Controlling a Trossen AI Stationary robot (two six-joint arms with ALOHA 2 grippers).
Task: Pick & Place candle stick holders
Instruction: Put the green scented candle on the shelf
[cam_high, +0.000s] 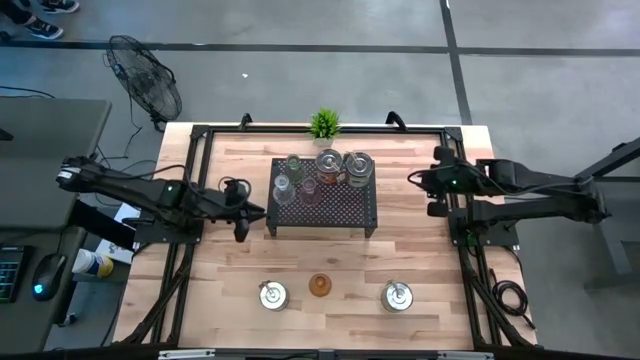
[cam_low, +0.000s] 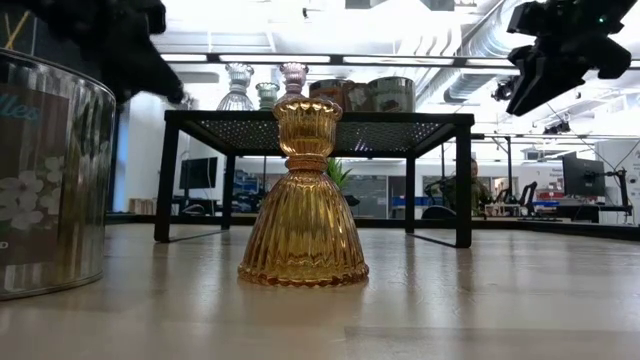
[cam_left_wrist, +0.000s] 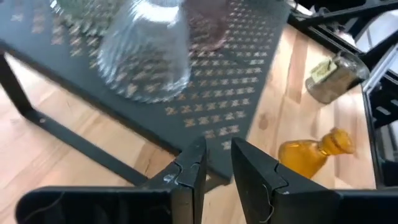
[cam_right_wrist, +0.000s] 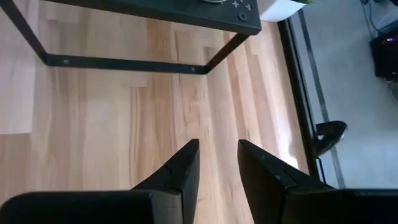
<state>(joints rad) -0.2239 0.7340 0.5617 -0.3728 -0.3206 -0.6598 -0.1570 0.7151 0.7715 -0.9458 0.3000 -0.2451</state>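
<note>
A: Fingers?
B: The left gripper (cam_left_wrist: 214, 168) hangs slightly parted, grasping nothing; the right gripper (cam_right_wrist: 217, 163) likewise, idle at three o'clock.
A: The target?
B: The clear ribbed glass holder (cam_left_wrist: 146, 53) stands upright on the black perforated rack (cam_high: 335, 205), toward three o'clock of the left gripper, the nearer arm.

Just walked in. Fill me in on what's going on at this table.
Two robot arms are sorting candle stick holders, and neither holds one right now. The left gripper hovers empty with its fingers slightly apart beside the left end of the black rack, where three holders and two jars already stand, a clear glass holder nearest it. The right gripper waits, also empty, over bare wood right of the rack. One holder is on the table's front: an amber holder between two silver jars.
</note>
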